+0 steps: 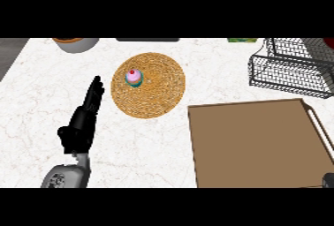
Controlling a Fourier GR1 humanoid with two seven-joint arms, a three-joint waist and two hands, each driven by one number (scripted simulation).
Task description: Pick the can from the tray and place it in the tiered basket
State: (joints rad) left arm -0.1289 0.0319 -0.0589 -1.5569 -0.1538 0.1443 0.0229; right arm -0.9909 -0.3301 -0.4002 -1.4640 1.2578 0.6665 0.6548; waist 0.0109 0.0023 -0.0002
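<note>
Brown tray (254, 145) on a white marble surface (39, 128), with the wire tiered basket (287, 70) beyond it. Where the can was could not be told; a grey sliver (328, 180) at the tray's near right corner was too cut off to name. Left hand (81, 121) — fingers straight, holding nothing — stood beside a woven mat (153, 95) bearing a cupcake (134, 77).

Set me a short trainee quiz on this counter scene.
1. True or false: a can stands on the brown tray.
2. What sits on the round woven mat? A) a cupcake B) an apple C) a mug
3. Fill in: the left robot hand lies open on the mat's ____ side in the head view.
Key: 1 false; 2 A; 3 left.
</note>
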